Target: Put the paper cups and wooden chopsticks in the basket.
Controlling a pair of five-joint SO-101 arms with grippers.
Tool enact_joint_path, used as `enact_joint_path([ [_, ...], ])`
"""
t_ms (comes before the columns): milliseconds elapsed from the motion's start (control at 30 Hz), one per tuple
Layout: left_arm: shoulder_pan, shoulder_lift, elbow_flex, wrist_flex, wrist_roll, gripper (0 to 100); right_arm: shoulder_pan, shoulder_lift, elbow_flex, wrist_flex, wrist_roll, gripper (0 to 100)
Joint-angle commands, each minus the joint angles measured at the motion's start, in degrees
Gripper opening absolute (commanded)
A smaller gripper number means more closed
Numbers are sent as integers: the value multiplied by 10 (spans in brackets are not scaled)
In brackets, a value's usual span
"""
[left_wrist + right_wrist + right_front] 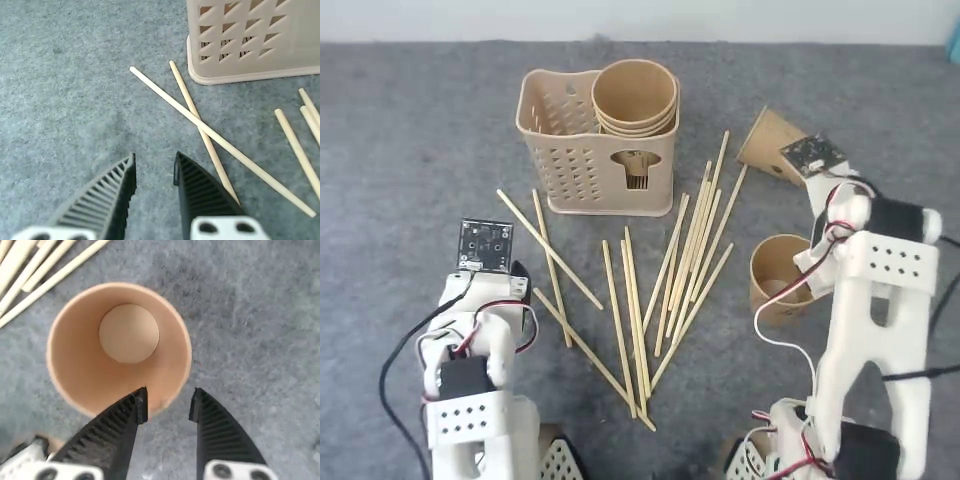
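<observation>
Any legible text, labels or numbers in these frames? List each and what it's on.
None legible.
The basket, paper cups and chopsticks are plain.
Any print on the camera boards atop the arms is too small to read.

Likely a robotics lab bench. Grey felt covers the counter; two wired arms stand at its near edge.

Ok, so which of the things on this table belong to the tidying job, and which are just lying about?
Part of the job:
basket
stacked cups inside it
upright cup
cup on its side
loose chopsticks

Just lying about:
grey mat
blue thing at the far edge, too cut off to identify
</observation>
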Motion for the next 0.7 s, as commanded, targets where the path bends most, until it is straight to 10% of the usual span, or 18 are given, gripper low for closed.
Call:
enact_joint_path([
  [0, -3, -10, -2, 1, -6, 123, 8, -23, 33, -55, 4, 140],
  [667, -3, -10, -2, -2, -7, 123, 36, -23, -39, -36, -98, 8],
])
